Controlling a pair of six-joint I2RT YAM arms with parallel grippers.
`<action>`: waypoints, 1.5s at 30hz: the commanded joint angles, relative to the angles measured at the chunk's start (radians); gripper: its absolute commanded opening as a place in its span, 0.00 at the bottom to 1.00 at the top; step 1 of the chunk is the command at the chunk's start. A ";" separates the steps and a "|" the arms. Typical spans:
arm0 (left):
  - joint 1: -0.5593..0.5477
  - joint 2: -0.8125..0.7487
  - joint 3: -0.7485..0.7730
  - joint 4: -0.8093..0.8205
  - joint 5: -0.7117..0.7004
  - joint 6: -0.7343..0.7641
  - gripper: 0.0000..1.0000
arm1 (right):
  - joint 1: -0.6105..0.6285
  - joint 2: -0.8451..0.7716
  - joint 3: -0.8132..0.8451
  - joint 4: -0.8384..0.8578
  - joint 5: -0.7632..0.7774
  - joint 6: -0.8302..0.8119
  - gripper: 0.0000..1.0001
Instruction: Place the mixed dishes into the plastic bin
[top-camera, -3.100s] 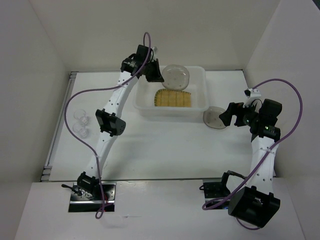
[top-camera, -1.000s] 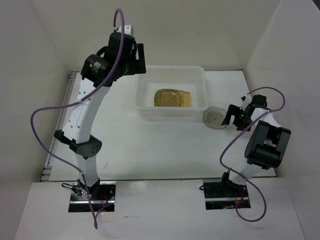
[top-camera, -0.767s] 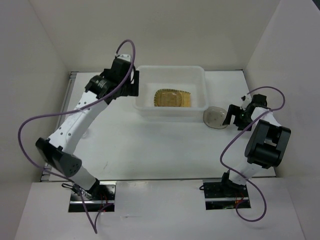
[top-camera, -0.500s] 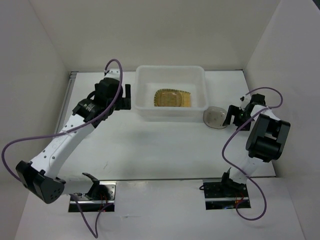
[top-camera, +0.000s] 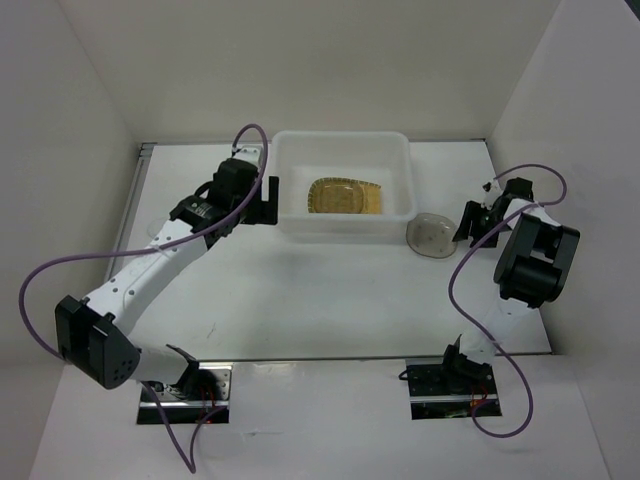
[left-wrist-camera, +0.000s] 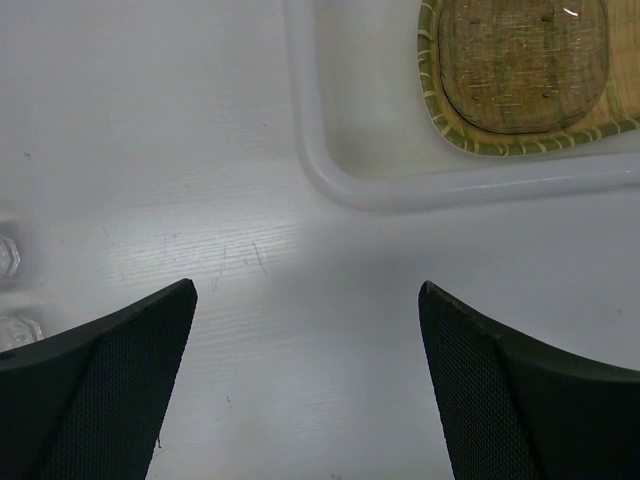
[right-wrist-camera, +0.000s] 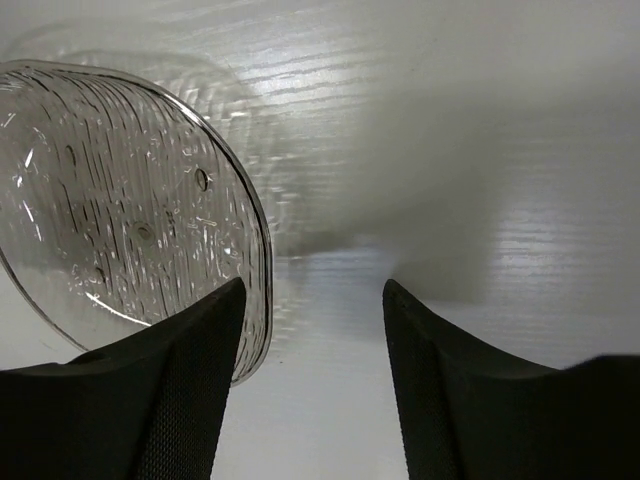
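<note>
Found the grey dish (right-wrist-camera: 120, 190) flat on the worktop (top-camera: 330, 290), just right of the plastic bin (top-camera: 340, 136) in the overhead view, off its near right corner. Caught the right fingers (right-wrist-camera: 170, 390) apart with nothing clamped; saw mostly bare worktop in the gap. Placed the dish left of that gap in the right wrist view, rim just crossing the inner edge of the frame-left finger, bulk of it up and to the left. Judged the key offset as sideways: wanted the rim properly between the fingers, so a small shift toward frame left before any pinch, else risk of nudging the dish away. Read no real long axis, near round from overhead, so took any rim point as fair. Saw the left fingers (left-wrist-camera: 100, 390) spread wide and empty over the worktop at the bin's left outside corner, with the bin between them and the dish, so rated the right arm clearly nearer. Noted the fan-shaped plate (left-wrist-camera: 500, 147) already inside the bin, what looked like a second smoky dish (left-wrist-camera: 520, 60) lying on it, and small clear cups (left-wrist-camera: 12, 330) at the left edge of the left wrist view, apart from the bin.
</note>
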 joint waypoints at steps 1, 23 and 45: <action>0.017 -0.013 0.004 0.046 0.046 0.007 0.98 | -0.002 0.074 0.006 -0.003 -0.025 -0.025 0.62; 0.027 0.015 0.004 0.046 0.118 0.007 0.98 | -0.002 0.169 0.040 -0.082 -0.153 -0.091 0.64; 0.027 0.033 0.004 0.046 0.071 0.007 0.98 | -0.021 0.149 0.022 -0.082 -0.139 -0.072 0.00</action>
